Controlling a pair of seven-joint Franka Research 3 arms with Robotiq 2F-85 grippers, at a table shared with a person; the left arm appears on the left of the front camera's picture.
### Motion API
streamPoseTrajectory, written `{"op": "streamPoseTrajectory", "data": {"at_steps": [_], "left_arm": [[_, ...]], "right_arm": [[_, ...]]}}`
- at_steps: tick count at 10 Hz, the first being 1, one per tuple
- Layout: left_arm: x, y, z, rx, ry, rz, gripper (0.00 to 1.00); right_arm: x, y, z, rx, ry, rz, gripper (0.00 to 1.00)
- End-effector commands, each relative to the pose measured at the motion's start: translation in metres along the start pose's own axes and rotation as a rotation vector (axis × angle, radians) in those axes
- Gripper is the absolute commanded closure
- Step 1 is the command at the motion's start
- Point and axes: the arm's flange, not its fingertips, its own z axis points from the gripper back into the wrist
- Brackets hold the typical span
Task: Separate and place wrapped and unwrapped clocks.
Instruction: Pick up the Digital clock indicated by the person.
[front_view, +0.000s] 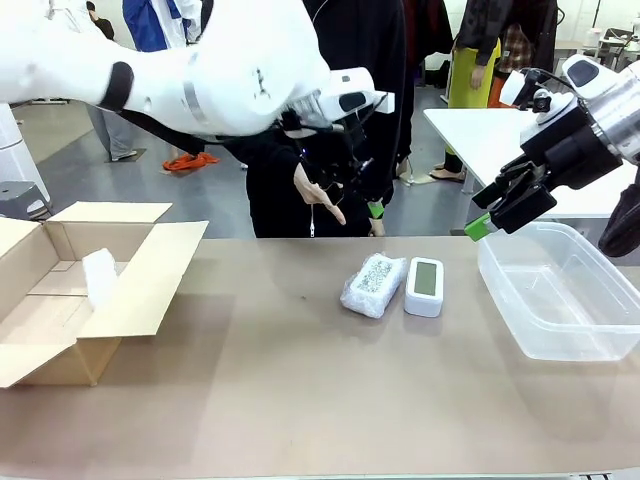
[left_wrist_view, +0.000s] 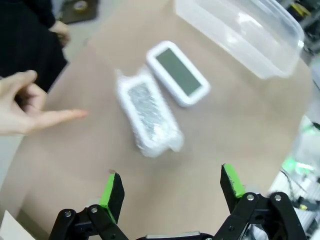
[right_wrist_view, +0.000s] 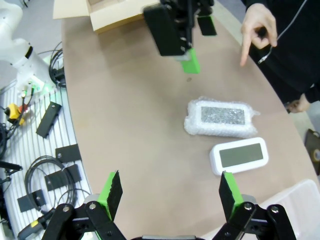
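Note:
A wrapped clock (front_view: 373, 284) in bubble wrap lies mid-table, with a bare white clock (front_view: 425, 285) touching its right side. A second wrapped bundle (front_view: 100, 278) stands inside the cardboard box (front_view: 150, 285) at the left. My left gripper (front_view: 366, 197) hangs open above the far table edge, over the pair; the left wrist view looks down on the wrapped clock (left_wrist_view: 150, 117) and the bare clock (left_wrist_view: 177, 72) beyond the open left gripper (left_wrist_view: 172, 187). My right gripper (front_view: 500, 212) is open, held above the clear bin's (front_view: 560, 330) far-left corner. The right gripper (right_wrist_view: 170, 192) sees the wrapped clock (right_wrist_view: 220, 116) and the bare clock (right_wrist_view: 239, 155).
A person stands at the far side, one hand (front_view: 320, 195) pointing down near the left gripper. That hand (left_wrist_view: 27, 107) lies left of the wrapped clock in the left wrist view. The bin has nothing in it. The box's flaps are spread open.

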Motion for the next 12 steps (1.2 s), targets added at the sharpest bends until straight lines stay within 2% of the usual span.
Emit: {"op": "streamPoseTrajectory", "data": {"at_steps": [1,2,6,7,9,12], "left_arm": [[0.006,-0.006,-0.004,0.08,-0.019,-0.031,0.0],[0.0,0.0,0.0,0.0,0.0,0.0,0.0],[0.002,0.0,-0.008,0.026,-0.011,-0.006,0.0],[0.012,0.002,-0.038,0.026,0.003,0.008,0.0],[0.018,0.002,-0.068,0.089,0.076,0.036,0.0],[0.027,0.001,-0.111,0.092,0.159,0.054,0.0]], "right_arm": [[0.001,-0.003,0.0,0.027,-0.026,0.009,0.0],[0.001,-0.003,0.0,0.027,-0.026,0.009,0.0],[0.001,-0.003,0.0,0.027,-0.026,0.009,0.0],[0.001,-0.003,0.0,0.027,-0.026,0.009,0.0],[0.001,-0.003,0.0,0.027,-0.026,0.009,0.0],[0.001,-0.003,0.0,0.027,-0.026,0.009,0.0]]}}
